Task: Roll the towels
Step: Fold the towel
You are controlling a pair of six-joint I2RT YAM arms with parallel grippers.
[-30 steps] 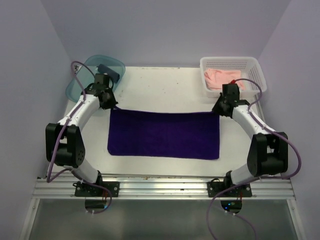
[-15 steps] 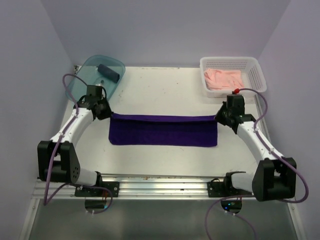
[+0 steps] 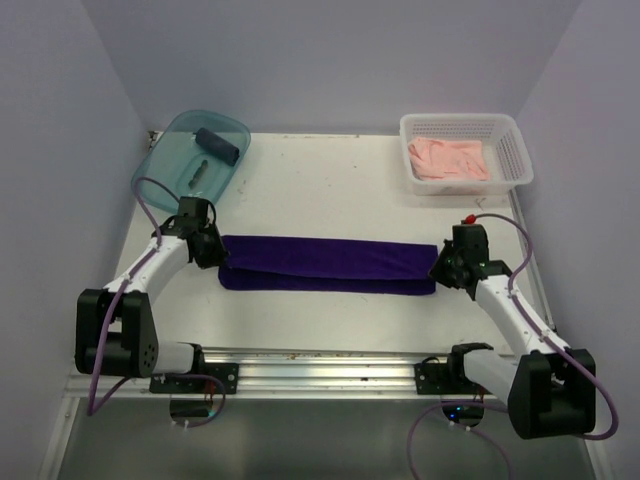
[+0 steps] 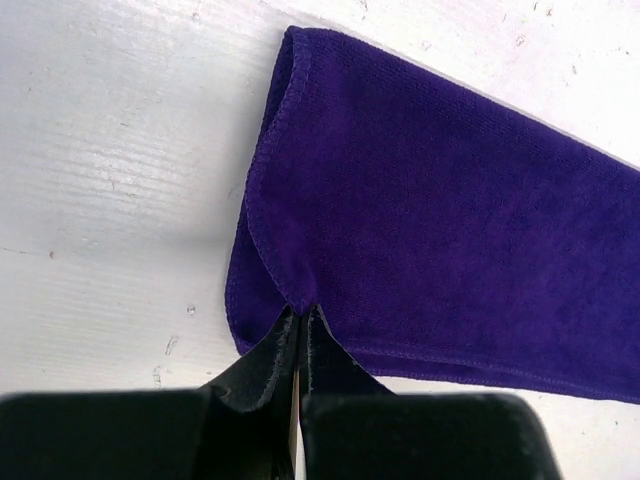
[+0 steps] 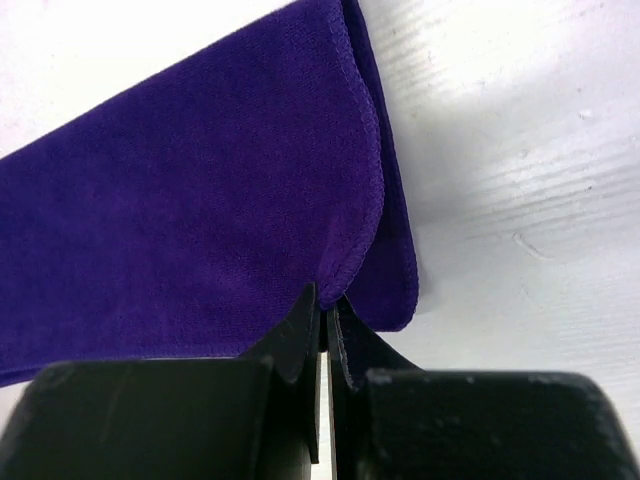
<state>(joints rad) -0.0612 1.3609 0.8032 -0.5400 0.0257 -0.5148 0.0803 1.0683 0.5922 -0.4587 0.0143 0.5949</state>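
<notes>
The deep purple towel (image 3: 325,265) lies across the middle of the table, folded lengthwise into a long narrow strip. My left gripper (image 3: 222,258) is shut on the corner of its upper layer at the left end (image 4: 300,300). My right gripper (image 3: 436,270) is shut on the upper layer's corner at the right end (image 5: 335,285). In both wrist views the upper layer lies over the lower one. A dark slate-blue towel (image 3: 221,146) lies rolled in the teal tub (image 3: 165,150) at the back left. The pale pink towel (image 3: 448,158) lies crumpled in the white basket (image 3: 515,150) at the back right.
The white tabletop (image 3: 330,195) runs between the tub and the basket. A metal rail (image 3: 320,372) with the arm bases runs along the near edge. Purple-tinted walls close in the left, right and back sides.
Both grippers have pulled the towel's far edge toward the near side. The towel went from a wide flat rectangle to a narrow folded strip.
</notes>
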